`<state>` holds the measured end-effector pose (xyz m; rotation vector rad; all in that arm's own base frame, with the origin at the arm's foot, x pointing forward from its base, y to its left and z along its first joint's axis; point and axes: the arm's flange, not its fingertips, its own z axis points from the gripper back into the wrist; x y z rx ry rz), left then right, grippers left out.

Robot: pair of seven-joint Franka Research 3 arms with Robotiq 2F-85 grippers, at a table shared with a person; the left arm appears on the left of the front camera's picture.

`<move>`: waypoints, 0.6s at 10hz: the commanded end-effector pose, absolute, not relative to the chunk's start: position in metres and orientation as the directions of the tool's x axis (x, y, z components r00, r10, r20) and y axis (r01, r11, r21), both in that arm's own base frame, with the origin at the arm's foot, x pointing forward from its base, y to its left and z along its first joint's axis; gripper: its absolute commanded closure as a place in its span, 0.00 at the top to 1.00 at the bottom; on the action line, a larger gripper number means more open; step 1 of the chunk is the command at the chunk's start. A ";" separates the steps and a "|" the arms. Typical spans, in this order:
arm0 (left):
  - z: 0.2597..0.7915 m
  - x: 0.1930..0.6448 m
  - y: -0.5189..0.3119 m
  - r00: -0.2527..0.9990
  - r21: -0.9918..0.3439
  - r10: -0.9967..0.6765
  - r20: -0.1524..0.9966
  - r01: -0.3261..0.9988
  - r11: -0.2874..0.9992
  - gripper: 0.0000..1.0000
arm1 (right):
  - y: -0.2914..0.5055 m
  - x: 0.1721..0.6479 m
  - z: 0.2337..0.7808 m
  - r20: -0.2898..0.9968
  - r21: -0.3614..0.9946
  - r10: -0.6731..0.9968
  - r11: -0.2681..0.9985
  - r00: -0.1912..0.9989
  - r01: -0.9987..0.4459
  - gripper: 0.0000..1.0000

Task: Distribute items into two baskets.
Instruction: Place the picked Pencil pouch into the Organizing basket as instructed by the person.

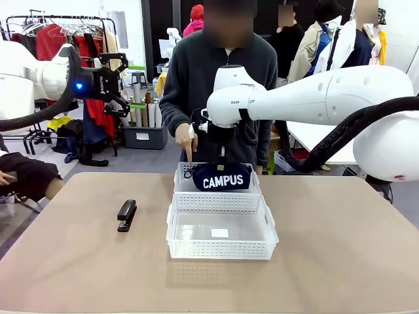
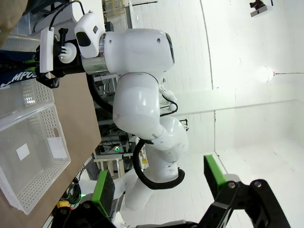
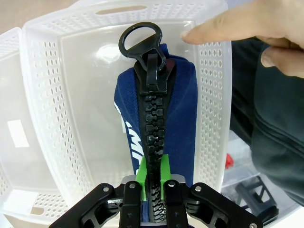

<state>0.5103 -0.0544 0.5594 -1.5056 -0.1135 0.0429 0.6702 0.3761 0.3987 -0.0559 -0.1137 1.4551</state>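
Over the far basket [image 1: 182, 186], the right end effector [image 3: 153, 172] is clamped on the zip edge of the navy CAMPUS pouch [image 1: 226, 178]. The pouch is roughly level between the green pads [image 3: 142, 171], its ring pull [image 3: 152, 71] at the left end near the basket rim. We cannot tell whether it touches the basket floor. A person's hand [image 1: 186, 136] points a finger into that same basket, just beside the pouch.

We judge the first item nearly delivered but not yet released. The stapler [image 1: 126, 215] lies on the counter [image 1: 340, 248] to the left of the near basket [image 1: 221, 249], apart from it, and that basket holds no item. The left end effector [image 1: 124, 85] hangs high at the far left, jaws spread wide with nothing between them, well apart from the stapler. By our count, releasing the pouch and placing the stapler are left.
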 end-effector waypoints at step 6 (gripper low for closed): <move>0.560 0.508 -0.053 0.994 -0.996 0.099 0.052 0.045 0.072 1.00 | 0.380 0.684 0.403 0.042 -0.060 0.989 0.147 0.145 -0.987 0.52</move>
